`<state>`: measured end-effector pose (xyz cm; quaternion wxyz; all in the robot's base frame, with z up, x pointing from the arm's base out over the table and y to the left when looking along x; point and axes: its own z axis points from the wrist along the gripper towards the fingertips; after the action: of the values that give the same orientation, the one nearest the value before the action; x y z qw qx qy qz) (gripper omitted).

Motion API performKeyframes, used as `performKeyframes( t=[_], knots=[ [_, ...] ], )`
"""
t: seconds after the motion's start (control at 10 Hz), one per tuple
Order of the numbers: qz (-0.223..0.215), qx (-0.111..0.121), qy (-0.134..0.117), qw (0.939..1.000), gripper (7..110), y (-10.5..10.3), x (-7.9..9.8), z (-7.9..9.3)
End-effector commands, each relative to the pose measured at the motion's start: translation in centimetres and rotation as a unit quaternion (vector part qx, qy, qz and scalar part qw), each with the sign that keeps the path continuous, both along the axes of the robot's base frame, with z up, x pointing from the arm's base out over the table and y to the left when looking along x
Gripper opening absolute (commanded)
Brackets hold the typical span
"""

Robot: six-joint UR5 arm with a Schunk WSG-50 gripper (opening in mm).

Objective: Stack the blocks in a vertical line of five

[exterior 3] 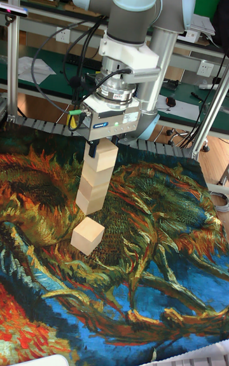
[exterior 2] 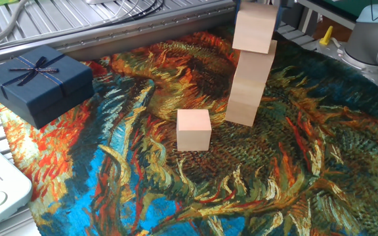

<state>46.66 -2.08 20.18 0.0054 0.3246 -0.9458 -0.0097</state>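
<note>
Hand (exterior 3: 102,145) pinching top block (exterior 2: 254,28), sitting skewed on the stack (exterior 2: 248,82); square it over the column before letting go, lone block (exterior 2: 193,129) waiting on the bench.

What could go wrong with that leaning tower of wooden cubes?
The stack of pale beige wooden cubes already leans, and the top cube held by the tool sits offset. Releasing it could topple everything. Falling cubes might also knock the loose pale wooden cube beside the base.
</note>
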Motion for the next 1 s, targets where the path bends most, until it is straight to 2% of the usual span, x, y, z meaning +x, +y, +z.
performKeyframes(
  t=[0.0,0.1,0.2,0.5,0.9],
  knots=[
    [-0.009,0.013,0.006,0.9999,7,0.7,-0.7,0.0],
    [-0.012,0.016,0.009,0.9998,7,0.8,-1.1,0.3],
    [-0.013,0.008,0.012,0.9998,7,0.3,-1.5,0.6],
    [-0.012,0.004,0.014,0.9998,7,-0.3,-1.8,0.3],
    [-0.016,0.005,0.012,0.9998,7,0.5,-1.8,0.0]
  ],
)
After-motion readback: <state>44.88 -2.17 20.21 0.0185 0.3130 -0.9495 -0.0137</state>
